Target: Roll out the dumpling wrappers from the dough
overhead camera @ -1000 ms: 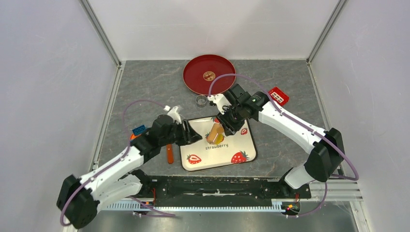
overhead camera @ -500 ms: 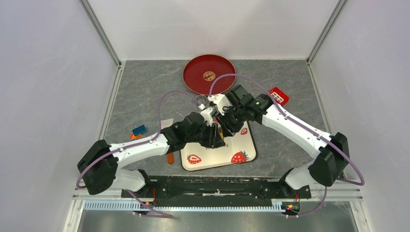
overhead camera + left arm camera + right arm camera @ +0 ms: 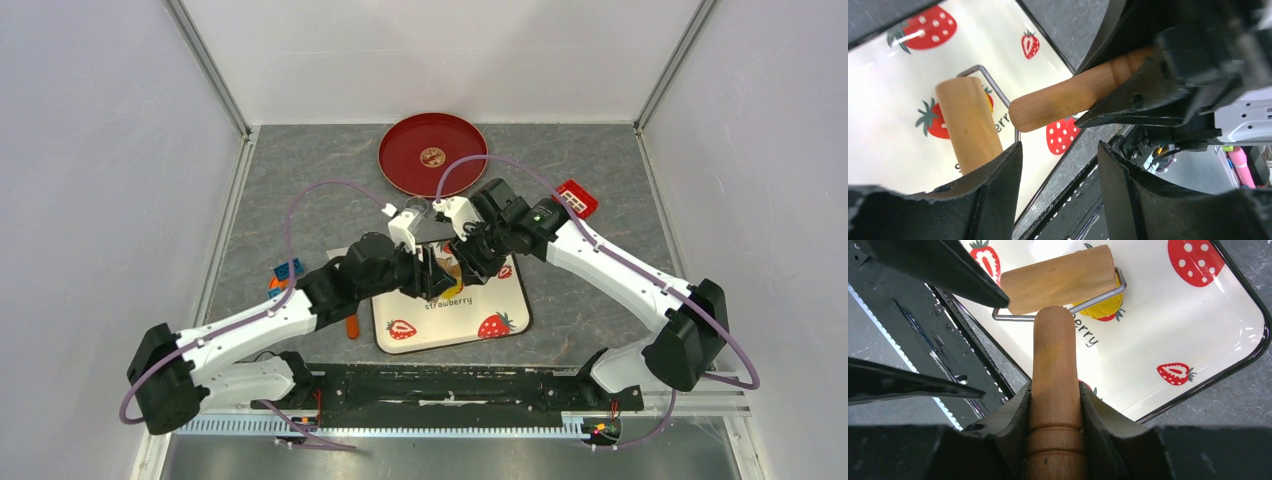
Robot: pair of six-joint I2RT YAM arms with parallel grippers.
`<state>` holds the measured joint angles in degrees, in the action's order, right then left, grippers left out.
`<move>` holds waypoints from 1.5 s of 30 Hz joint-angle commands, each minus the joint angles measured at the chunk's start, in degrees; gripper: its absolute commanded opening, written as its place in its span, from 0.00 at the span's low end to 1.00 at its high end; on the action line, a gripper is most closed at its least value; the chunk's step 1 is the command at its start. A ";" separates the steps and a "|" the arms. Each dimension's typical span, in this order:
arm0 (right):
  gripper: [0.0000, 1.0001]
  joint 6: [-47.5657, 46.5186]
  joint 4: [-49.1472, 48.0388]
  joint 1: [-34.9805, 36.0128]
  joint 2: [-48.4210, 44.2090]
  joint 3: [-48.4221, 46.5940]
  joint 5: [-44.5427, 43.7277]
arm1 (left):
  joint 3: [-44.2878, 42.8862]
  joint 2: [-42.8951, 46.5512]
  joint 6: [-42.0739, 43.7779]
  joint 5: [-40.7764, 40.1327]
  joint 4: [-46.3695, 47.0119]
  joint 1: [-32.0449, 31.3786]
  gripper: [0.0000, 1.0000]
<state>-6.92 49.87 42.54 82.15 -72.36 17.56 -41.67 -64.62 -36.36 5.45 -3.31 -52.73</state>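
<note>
The right hand is clamped around the turned handle of a small wooden rolling pin, the wire-frame kind. Its barrel sits across a soft yellow lump of dough on the glossy white strawberry-print tray. The left hand hangs just beside the roller with its fingers well apart and nothing between them. The round red plate lies empty at the far side of the grey table, well apart from the tray.

My guess on handling: the dough looks squishy and probably a bit tacky. It should flatten easily but might cling to the barrel or skate on that shiny tray. Rolled thin, it'd be light and floppy and easy to tear or fold. I'd peel it up gently by the rim rather than grab the middle. The pin itself is stiff, and the handle is the obvious place to hold it.
</note>
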 commanded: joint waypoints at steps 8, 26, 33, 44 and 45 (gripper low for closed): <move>0.00 0.93 -3.46 0.18 -3.34 -0.89 1.64 | 1.52 -3.61 3.85 0.30 1.40 0.63 0.61; 0.59 17.32 -14.64 -4.14 -9.62 4.38 1.17 | 2.04 -0.64 3.76 -9.42 -2.92 -0.40 0.02; 0.98 30.11 -25.90 -6.27 -15.78 11.37 7.17 | -0.13 3.76 5.46 -27.25 -11.76 -4.93 0.02; 0.97 43.07 -37.40 -6.24 -10.59 14.11 13.08 | -3.19 5.17 8.51 -44.45 -16.91 -12.69 0.02; 0.95 43.26 -37.42 -5.71 -9.16 13.40 13.20 | -3.58 4.76 8.68 -45.44 -17.27 -13.11 0.02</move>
<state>31.40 18.20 35.81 69.49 -57.45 28.08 -41.01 -60.53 -31.42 -30.52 -21.30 -63.96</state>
